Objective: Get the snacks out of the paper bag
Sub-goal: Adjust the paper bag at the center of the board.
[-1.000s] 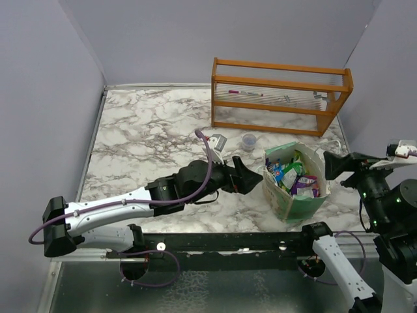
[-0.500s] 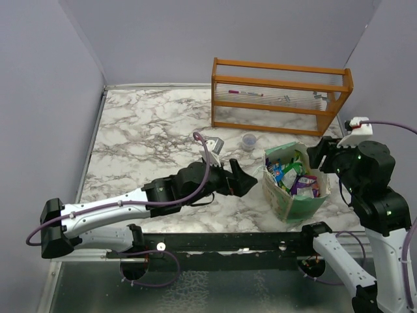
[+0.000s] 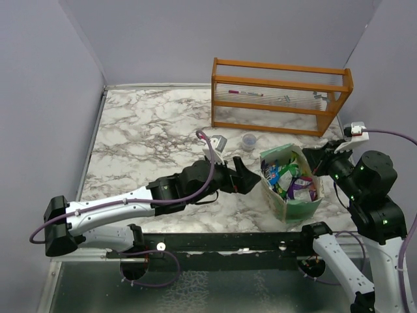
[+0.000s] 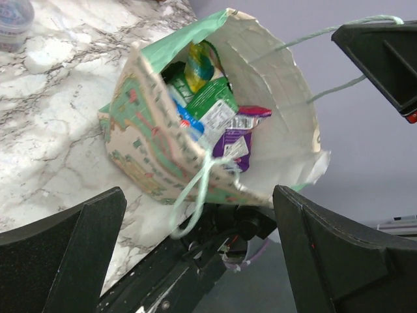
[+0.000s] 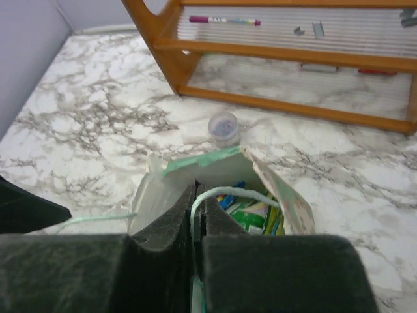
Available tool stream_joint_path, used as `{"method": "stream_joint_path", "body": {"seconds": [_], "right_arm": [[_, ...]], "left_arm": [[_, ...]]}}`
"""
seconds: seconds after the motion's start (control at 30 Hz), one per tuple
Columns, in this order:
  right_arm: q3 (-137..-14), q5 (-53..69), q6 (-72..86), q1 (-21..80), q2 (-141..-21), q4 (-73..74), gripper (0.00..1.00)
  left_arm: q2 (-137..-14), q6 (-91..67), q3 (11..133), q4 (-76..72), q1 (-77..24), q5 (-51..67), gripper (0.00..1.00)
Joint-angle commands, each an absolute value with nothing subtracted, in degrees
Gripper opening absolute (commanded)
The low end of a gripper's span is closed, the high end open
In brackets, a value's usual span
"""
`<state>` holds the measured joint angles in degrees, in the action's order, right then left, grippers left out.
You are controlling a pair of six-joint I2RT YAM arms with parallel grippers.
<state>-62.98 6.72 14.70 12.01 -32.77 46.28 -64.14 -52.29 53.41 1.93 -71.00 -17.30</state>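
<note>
The paper bag (image 3: 291, 195) stands toward 4 o'clock on the marble table (image 3: 150, 130), leaning a little, its mouth gaping upward. The snacks (image 3: 290, 179) are all inside it; a green packet (image 4: 215, 107) and a purple one (image 4: 238, 140) show on top of the pile, and none lies out on the table yet.

The right fingers (image 5: 195, 208) are clenched at the bag's rim at about its 3 o'clock, with the white string handle (image 5: 228, 191) looping out between them. That grip looks meant to pin the light bag and hold its mouth open, so it won't slide or fold when something reaches in.

The left fingers (image 3: 253, 181) hang spread wide and empty at the bag's 9 o'clock, aimed at the opening, which seems to make this the picking arm.

A small clear cup (image 3: 249, 141) sits at the bag's 11 o'clock, and an orange wooden rack (image 3: 280, 94) stands beyond at 12, both well out of the way.
</note>
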Motion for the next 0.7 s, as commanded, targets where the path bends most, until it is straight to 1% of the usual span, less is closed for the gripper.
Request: {"method": "stream_joint_path", "body": {"seconds": [0.0, 0.07, 0.17, 0.27, 0.3, 0.4, 0.5, 0.67], "right_arm": [[-62.8, 11.5, 16.6, 12.2, -31.3, 38.0, 0.01], [-62.8, 14.1, 16.9, 12.2, -31.1, 36.9, 0.01], [-63.2, 16.8, 17.1, 12.2, -31.0, 36.6, 0.01], [-63.6, 17.4, 17.4, 12.9, -30.7, 36.9, 0.01], [-63.3, 17.4, 17.7, 13.1, -30.3, 36.9, 0.01], [-61.7, 19.5, 18.2, 13.9, -29.3, 35.9, 0.01], [-60.2, 22.1, 18.0, 14.6, -28.3, 34.1, 0.01], [-60.0, 24.7, 15.4, 15.9, -27.7, 33.5, 0.01]], "left_arm": [[-67.7, -51.7, 57.7, 1.1, -71.3, -14.6, 0.99], [-69.3, -51.4, 59.0, 1.0, -71.3, -14.4, 0.98], [-71.5, -51.3, 61.0, 2.6, -71.3, -14.9, 0.86], [-72.6, -52.3, 61.3, 4.4, -71.3, -14.8, 0.71], [-72.4, -52.8, 60.9, 4.8, -71.3, -14.7, 0.68], [-70.7, -55.2, 58.2, 5.9, -71.3, -15.0, 0.65], [-68.8, -57.1, 56.3, 7.1, -71.3, -15.5, 0.65], [-67.2, -55.6, 59.2, 14.1, -71.3, -15.2, 0.66]]}}
